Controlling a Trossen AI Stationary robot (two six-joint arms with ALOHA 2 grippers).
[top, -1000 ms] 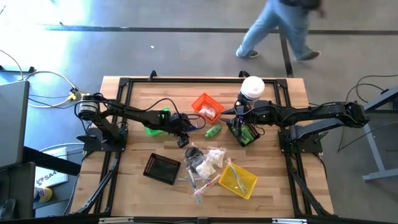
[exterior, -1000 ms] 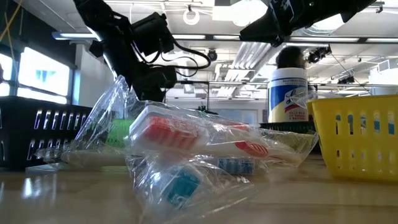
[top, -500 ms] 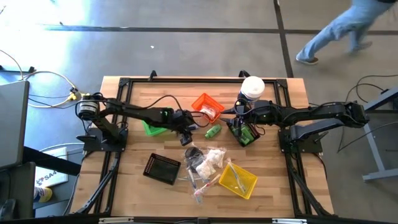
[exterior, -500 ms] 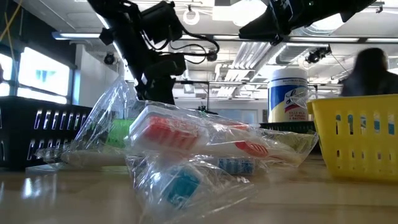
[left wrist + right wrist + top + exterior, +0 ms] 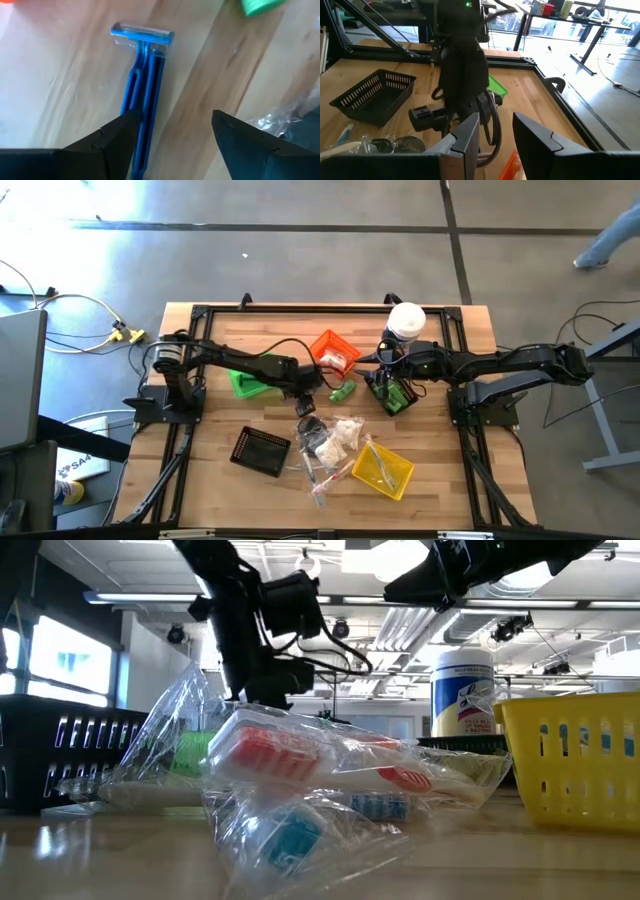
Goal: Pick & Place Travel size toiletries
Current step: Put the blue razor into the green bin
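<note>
A blue razor (image 5: pixel 142 75) lies flat on the wood table; in the left wrist view its head points away from me. My left gripper (image 5: pixel 172 132) hovers open over its handle end, one finger (image 5: pixel 112 142) beside the handle, the other well off to the side. The same gripper (image 5: pixel 305 400) hangs between the orange bin and a pile of clear-wrapped toiletries (image 5: pixel 330 440). A green tube (image 5: pixel 343 391) lies just beyond it. My right gripper (image 5: pixel 385 375) waits open above a dark green bin (image 5: pixel 397 397), holding nothing.
An orange bin (image 5: pixel 335 352), a light green bin (image 5: pixel 245 385), a black bin (image 5: pixel 262 450) and a yellow bin (image 5: pixel 385 468) stand around the pile. A tall white-lidded canister (image 5: pixel 405 320) stands at the far edge. The black frame rail (image 5: pixel 320 310) runs around the table.
My left gripper has reached toward the table's right edge, nearer the green tube, and has tipped further downward. Its fingers stay open. A person beyond the table's far edge has walked off to the right.
</note>
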